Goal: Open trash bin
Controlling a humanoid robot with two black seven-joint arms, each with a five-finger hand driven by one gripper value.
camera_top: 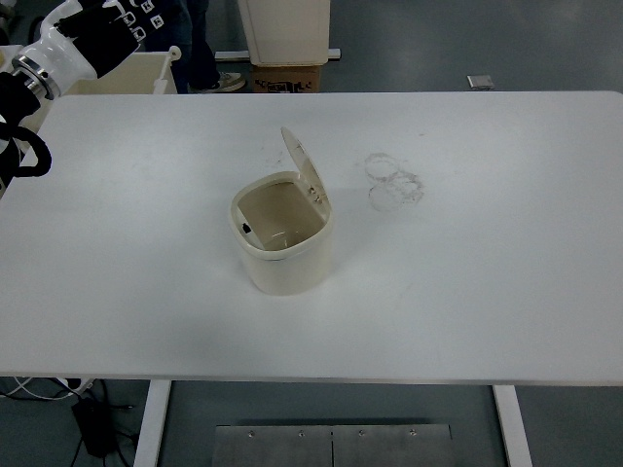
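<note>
Bin open, lid up.
The cream trash bin stands mid-table, its lid upright; my left hand is raised far left, finger state unclear.

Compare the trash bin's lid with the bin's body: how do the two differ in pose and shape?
The lid stands raised, tilted up behind the opening; the trash bin body sits upright on the white table. The lid is a thin, flat flap; the body is a deep rounded tub whose inside shows. The lid is smaller than the body. Both are the same cream colour, joined at the rim's far side.
</note>
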